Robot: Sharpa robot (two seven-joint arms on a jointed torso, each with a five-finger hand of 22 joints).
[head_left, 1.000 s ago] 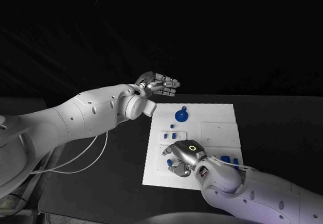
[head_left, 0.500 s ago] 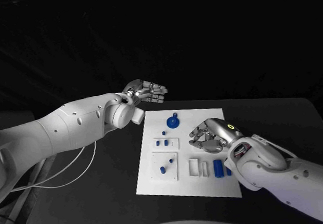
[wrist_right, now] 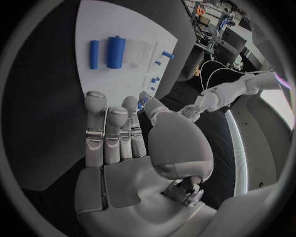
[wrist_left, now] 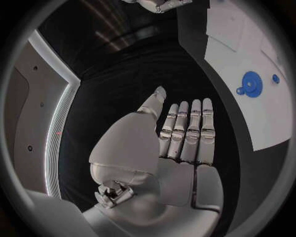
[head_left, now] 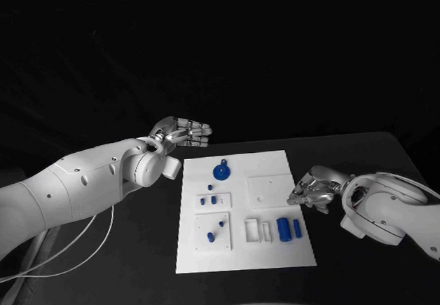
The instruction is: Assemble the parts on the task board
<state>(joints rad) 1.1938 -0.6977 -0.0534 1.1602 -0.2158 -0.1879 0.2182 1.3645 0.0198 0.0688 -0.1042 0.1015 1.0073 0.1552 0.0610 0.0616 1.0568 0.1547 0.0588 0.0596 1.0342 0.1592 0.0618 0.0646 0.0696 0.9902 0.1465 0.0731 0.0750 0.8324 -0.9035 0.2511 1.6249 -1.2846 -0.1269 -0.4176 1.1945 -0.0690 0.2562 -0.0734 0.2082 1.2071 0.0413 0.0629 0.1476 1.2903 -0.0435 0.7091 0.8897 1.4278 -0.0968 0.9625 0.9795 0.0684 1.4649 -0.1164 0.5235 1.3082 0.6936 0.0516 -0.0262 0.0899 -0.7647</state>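
Right now both hands hold nothing. The left hand point(head_left: 183, 133) hangs past the far left corner of the task board point(head_left: 278, 257), fingers flat and straight. The right hand point(head_left: 314, 189) sits just off its right edge, fingers curled. The blue parts point(head_left: 283, 229) lie on the board, waiting, I think.

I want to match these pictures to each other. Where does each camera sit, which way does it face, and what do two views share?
Head view: on the robot's head, looking down at the black table and white rectangular task board; both white arms enter, left hand raised beyond the board, right hand at its right edge.
Left wrist view: behind the left hand, facing the board's end with the round blue gear-shaped part.
Right wrist view: behind the right hand, facing two blue cylinders.
Shared: gear and cylinders also show from the head.
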